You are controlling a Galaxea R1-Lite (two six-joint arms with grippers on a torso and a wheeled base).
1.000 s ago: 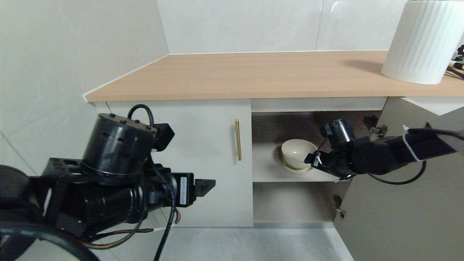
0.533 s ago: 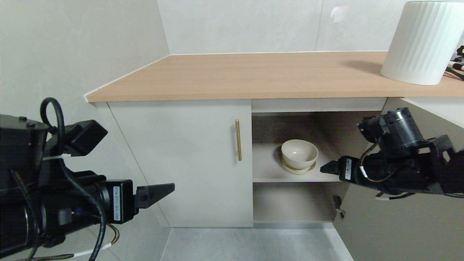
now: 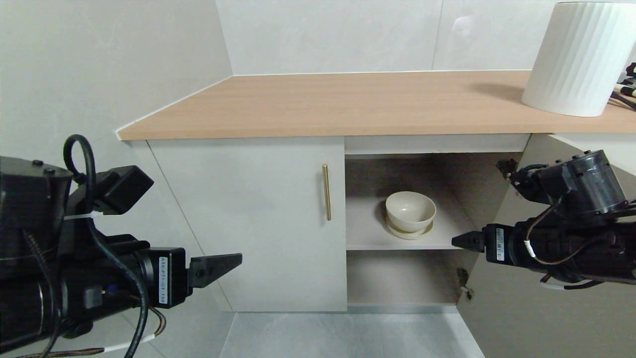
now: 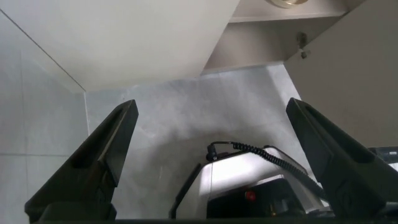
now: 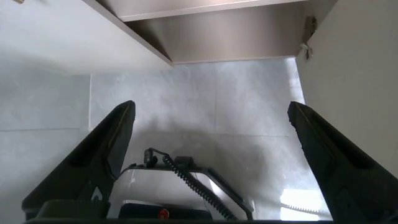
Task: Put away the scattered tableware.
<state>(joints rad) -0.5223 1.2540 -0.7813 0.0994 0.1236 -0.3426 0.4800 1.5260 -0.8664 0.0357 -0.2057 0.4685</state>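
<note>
Apparently nearly done: bowl (image 3: 411,211) stacked on saucer (image 3: 408,232), stowed on upper cabinet shelf (image 3: 365,233). Left gripper (image 3: 218,264) and right gripper (image 3: 463,241) spread wide, nothing held, both outside cabinet. Right door (image 3: 521,308) open; closing judged as step left.

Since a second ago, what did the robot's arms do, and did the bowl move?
The right tool was right up against the bowl inside the cupboard. It has pulled back out to the right, open and empty. The left tool drew back toward the robot's left. The bowl kept its spot on the small plate. The cupboard door stayed open, and the white container did not move.
</note>
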